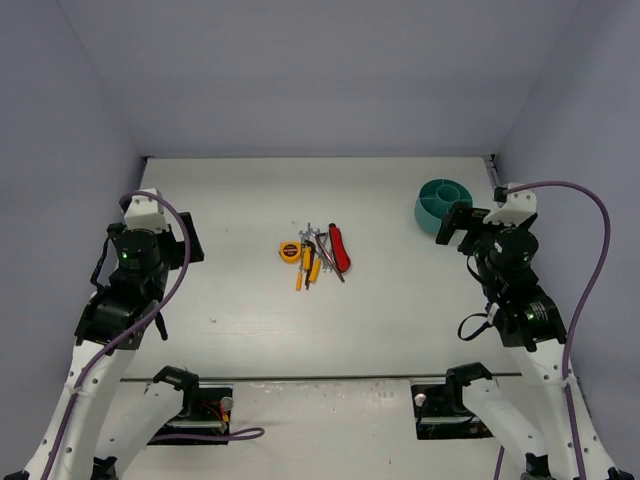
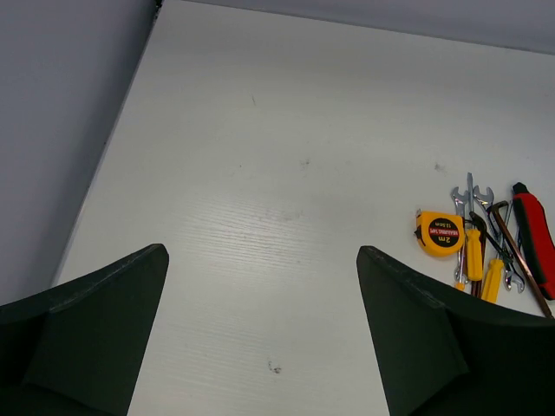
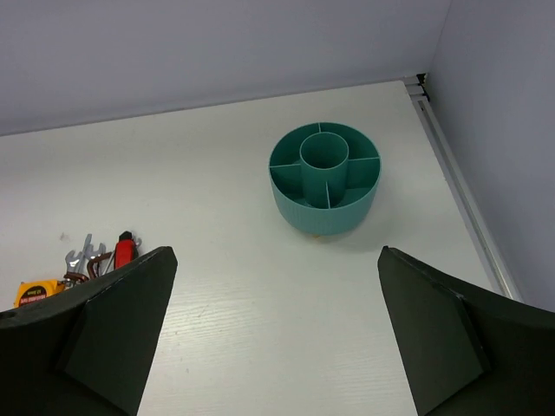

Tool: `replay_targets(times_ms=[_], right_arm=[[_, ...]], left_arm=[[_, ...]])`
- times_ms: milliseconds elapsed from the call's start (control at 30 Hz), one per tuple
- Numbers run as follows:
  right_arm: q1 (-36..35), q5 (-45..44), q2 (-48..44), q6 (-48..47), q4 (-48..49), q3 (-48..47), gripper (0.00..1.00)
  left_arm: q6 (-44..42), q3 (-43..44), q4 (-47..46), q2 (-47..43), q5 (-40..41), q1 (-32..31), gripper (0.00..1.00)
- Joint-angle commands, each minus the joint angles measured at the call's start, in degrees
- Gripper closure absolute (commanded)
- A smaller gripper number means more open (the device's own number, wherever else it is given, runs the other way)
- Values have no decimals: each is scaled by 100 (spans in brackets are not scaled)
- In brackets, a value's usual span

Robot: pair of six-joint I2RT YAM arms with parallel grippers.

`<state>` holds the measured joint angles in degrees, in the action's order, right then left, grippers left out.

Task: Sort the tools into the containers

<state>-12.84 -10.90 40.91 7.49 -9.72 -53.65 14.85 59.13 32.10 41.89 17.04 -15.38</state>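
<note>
The tools lie in a small pile at the table's middle: a yellow-orange tape measure (image 1: 289,251), orange-handled screwdrivers (image 1: 303,268), silver wrenches (image 1: 309,233), a dark hex key (image 1: 330,256) and a red-handled tool (image 1: 340,247). In the left wrist view the tape measure (image 2: 440,233) and red-handled tool (image 2: 532,237) sit at the right. The teal divided cup (image 1: 444,206) stands at the back right, also in the right wrist view (image 3: 324,178). My left gripper (image 2: 260,334) is open and empty, left of the pile. My right gripper (image 3: 276,334) is open and empty, just in front of the cup.
Grey walls enclose the table on the left, back and right. A metal rail (image 3: 458,186) runs along the right edge beside the cup. The arm bases (image 1: 190,400) sit at the near edge.
</note>
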Motion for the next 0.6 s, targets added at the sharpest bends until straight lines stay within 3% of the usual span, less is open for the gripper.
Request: replay_targets(times_ms=[0, 300, 567], right_arm=[[-34, 167, 268, -38, 263, -143, 0], [-59, 925, 1292, 39, 67, -547, 0], [-956, 275, 3115, 616, -231, -1573, 0]], left_arm=[[78, 308, -240, 4, -27, -18, 12], [306, 282, -2, 97, -215, -17, 12], [566, 612, 642, 603, -478, -18, 12]])
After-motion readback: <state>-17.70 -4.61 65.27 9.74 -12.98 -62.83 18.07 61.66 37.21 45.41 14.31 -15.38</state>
